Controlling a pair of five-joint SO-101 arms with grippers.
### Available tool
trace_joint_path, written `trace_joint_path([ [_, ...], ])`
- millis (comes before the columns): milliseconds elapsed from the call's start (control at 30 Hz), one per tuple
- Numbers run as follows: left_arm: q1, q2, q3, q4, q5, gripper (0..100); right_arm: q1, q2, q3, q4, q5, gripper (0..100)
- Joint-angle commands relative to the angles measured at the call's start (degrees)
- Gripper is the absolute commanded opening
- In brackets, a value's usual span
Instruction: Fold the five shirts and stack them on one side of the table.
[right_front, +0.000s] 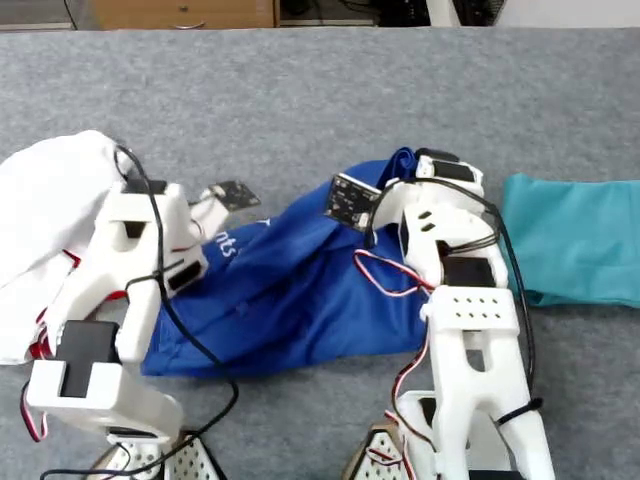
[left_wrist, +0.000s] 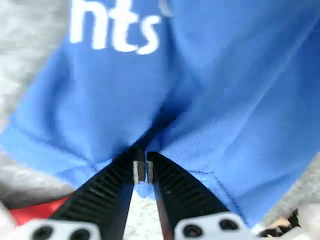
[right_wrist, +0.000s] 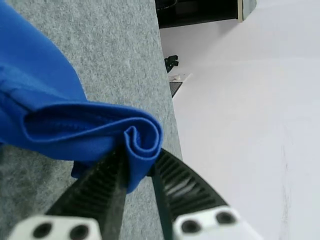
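Note:
A blue shirt with white lettering lies rumpled in the middle of the grey table, stretched between both arms. My left gripper is shut on the blue shirt's hem, at its left end in the high view. My right gripper is shut on a rolled fold of the blue shirt, held up near the shirt's far right corner. A white shirt is heaped at the left edge. A teal shirt lies folded flat at the right edge.
The far strip of the table is bare grey felt. A wooden cabinet stands beyond the far edge. Both arm bases and loose cables occupy the near edge. White floor lies past the table's side.

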Motion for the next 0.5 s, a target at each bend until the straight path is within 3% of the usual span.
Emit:
trace_joint_path([
  [0,-2.1,-1.7,-4.6,0.4,0.0,2,0.9,-0.1,-2.3,-1.4,0.8,0.2],
  [233,-2.1,3.6,-5.2,-0.1,0.1,2,0.7,0.0,-2.3,-1.4,0.8,0.2],
  [367,-2.7,4.4,-5.2,0.0,0.5,13,0.8,0.0,-2.3,-1.4,0.8,0.2],
  [467,-3.1,2.5,-6.0,0.4,1.3,14,0.8,0.0,-2.3,-1.4,0.8,0.2],
])
